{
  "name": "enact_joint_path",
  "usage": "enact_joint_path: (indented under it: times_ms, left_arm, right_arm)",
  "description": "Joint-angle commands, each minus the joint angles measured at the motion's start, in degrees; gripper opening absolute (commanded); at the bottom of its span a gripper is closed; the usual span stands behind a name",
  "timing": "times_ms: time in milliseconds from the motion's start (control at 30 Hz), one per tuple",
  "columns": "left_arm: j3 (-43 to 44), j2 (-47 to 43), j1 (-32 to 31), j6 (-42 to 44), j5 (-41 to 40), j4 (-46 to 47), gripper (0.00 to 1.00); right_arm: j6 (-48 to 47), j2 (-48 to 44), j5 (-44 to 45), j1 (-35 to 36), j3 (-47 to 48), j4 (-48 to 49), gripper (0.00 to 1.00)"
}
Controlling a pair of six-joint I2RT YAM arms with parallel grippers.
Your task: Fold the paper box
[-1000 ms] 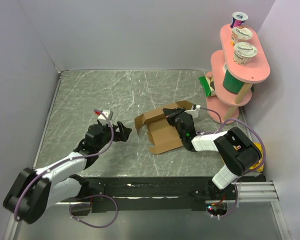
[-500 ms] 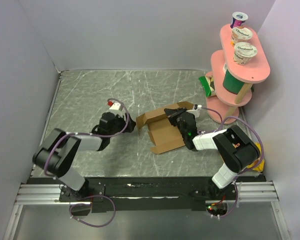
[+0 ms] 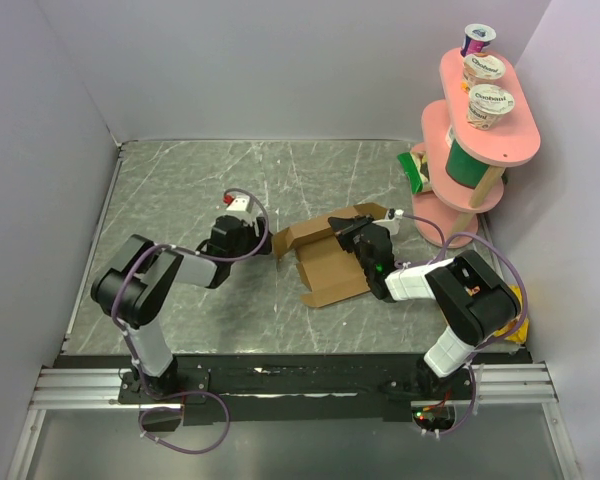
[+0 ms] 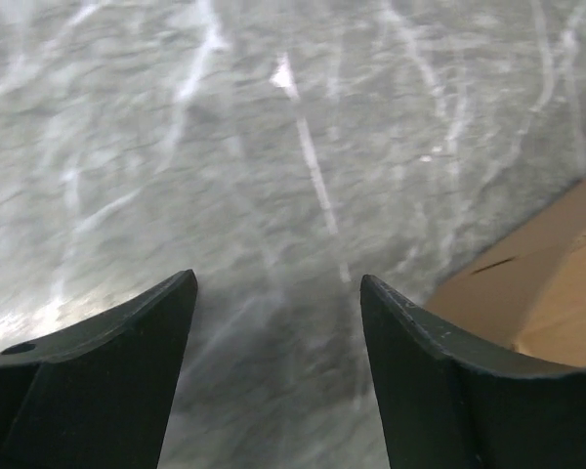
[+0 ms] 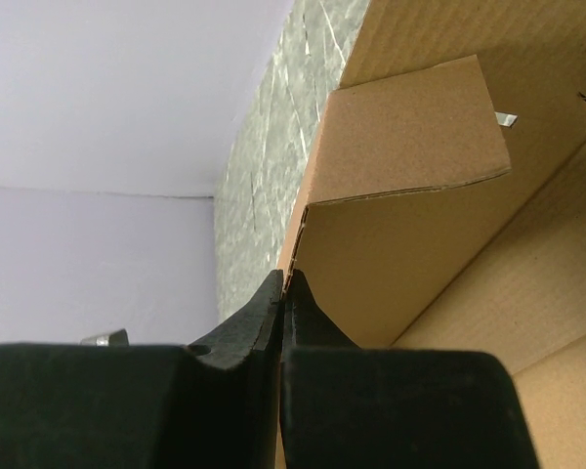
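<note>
Brown cardboard paper box (image 3: 325,262) sits part-folded on the grey marbled table (image 3: 180,190), right of centre, with its base flat and its left flap raised. The right gripper (image 3: 352,232) is pinched tight on the thin edge of an upright wall at the box's far side. In the right wrist view the fingertips (image 5: 254,322) are pressed together on that cardboard edge, and a small flap bends inward above them. The left gripper (image 3: 260,243) is low over the table, jaws apart with nothing between them, just beside the box's left flap. A cardboard corner shows at the right of the left wrist view. Likely step: the left arm catches the left flap while the right holds the wall up. To do it well, keep the right pinch firm, meet the flap edge-on and fold along the crease. Don't shove the box sideways or crush the held wall.
</note>
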Motion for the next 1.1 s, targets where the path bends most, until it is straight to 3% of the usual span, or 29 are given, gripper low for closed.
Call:
enact_joint_path:
  times_ms: [0,267,467,767,1067]
  left_arm:
    - [2.6,1.73,-2.17,-0.1,5.74,4.27,0.71]
    - [2.96,2.35,-8.76,-1.6,5.31,5.4,0.69]
    - [3.14,2.09,-9.2,-1.69,4.77,6.19,0.74]
    - [1.91,2.17,-9.73,-3.01,10.05,14.45,0.8]
    - [-1.08,0.77,-11.05,-2.3,10.22,20.16,0.8]
  right_arm:
    - [-1.94,1.32,0.98,0.01,0.06,-1.03,0.0]
    - [-1.68,1.84,2.65,0.1,0.06,-2.44,0.0]
    - [-1.5,1.85,2.65,0.01,-0.2,-2.53,0.0]
    - [-1.42,1.67,2.13,0.28,-0.38,-2.62,0.0]
    - [-0.98,2.81,0.81,0.19,-0.11,-2.0,0.0]
